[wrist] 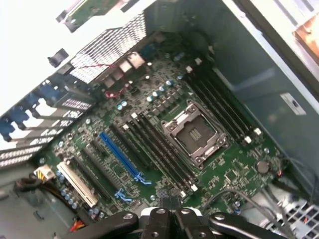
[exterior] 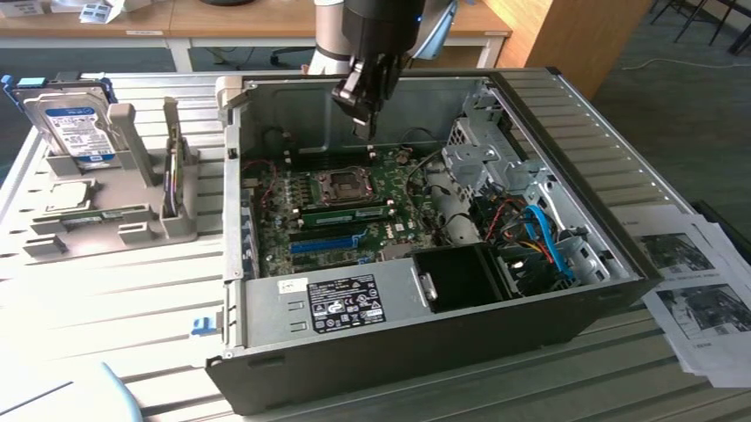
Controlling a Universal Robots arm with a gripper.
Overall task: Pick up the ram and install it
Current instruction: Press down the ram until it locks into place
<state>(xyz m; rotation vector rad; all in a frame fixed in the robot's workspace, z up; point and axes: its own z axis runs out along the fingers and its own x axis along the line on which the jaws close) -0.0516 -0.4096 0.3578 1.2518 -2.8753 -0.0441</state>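
The black metal gripper (exterior: 368,123), fingers together and holding nothing, hangs over the green motherboard (exterior: 340,211). It could bump the black slots (wrist: 164,149).

An open computer case (exterior: 352,303) sits beside a grey holder (exterior: 112,224) propping what looks like a hard drive (exterior: 73,132).

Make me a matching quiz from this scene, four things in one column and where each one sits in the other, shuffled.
Things:
1. hard drive
2. printed papers
3. processor socket
4. end effector

Places:
A. above the open computer case
B. beside the case, exterior view's right
C. upright in the grey rack, exterior view's left
D. middle of the motherboard

Pairs: 1-C, 2-B, 3-D, 4-A
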